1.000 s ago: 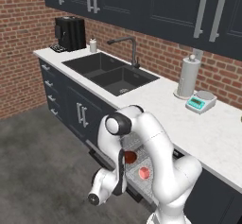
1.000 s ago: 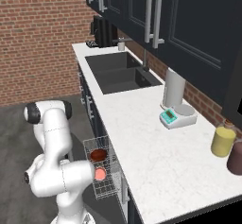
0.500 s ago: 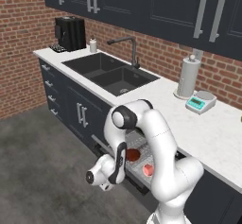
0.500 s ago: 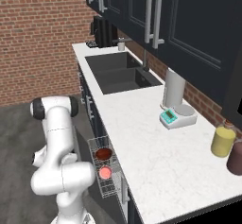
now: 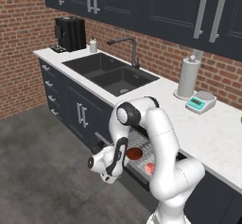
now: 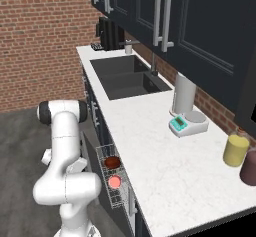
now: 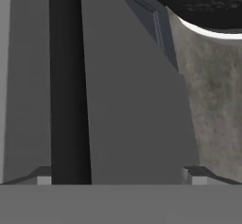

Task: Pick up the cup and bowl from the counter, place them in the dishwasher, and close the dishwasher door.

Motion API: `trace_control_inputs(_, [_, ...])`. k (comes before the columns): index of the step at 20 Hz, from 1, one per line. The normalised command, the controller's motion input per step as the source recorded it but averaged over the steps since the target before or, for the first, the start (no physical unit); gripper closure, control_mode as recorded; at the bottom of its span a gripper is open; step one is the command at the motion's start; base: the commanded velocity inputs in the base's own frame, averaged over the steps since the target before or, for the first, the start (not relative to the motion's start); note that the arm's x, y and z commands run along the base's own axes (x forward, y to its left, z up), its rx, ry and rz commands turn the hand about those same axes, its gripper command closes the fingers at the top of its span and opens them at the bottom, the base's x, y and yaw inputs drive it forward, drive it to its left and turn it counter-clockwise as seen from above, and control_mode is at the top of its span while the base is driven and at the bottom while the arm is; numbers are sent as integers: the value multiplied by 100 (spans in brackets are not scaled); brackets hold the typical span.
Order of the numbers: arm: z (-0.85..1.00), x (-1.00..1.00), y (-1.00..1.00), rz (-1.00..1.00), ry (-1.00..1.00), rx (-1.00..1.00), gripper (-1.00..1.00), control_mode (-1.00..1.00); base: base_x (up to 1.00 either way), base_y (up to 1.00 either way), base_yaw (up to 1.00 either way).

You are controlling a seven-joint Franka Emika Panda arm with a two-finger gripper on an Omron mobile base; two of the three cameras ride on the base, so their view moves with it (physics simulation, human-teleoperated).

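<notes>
In the left base view the bowl [image 5: 134, 153] and the cup [image 5: 150, 168] already sit in the pulled-out wire rack [image 5: 142, 145] at centre frame, under the edge of the tabletop [image 5: 208, 138]. The arm folds down in front of it, and the gripper [image 5: 109, 171] hangs low at lower centre, beside the dishwasher door [image 5: 101, 142]. Judging by this, loading is finished and closing the door is the step in hand.

In the right base view the rack [image 6: 114, 181] juts out at lower centre with the bowl [image 6: 112, 161] above the cup [image 6: 115, 182], both clear of the tabletop [image 6: 150, 146]. The rack probably has to slide in before the door can swing fully up.

In the hand view the dishwasher door [image 7: 127, 105] spreads across the frame as a flat grey panel, with its dark bar handle [image 7: 69, 81] running top to bottom at left. The jaws stand spread wide, holding nothing; the right fingertip [image 7: 197, 175] shows at the lower edge. A good close likely means getting under the panel's free edge and pushing steadily through its arc, keeping contact flat so it does not slip off
</notes>
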Motion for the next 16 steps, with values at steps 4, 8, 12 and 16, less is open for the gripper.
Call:
trace_control_inputs(4, [-52, 81, -100, -38, 0, -3, -100, -100, 0, 0, 0])
trace_control_inputs(8, [-61, 83, -100, -34, -4, -1, -100, -100, 0, 0, 0])
trace_control_inputs(12, [-36, 97, -100, -16, -14, -4, -100, -100, 0, 0, 0])
trace_control_inputs(16, [-23, 98, -100, -3, -26, -9, -100, -100, 0, 0, 0])
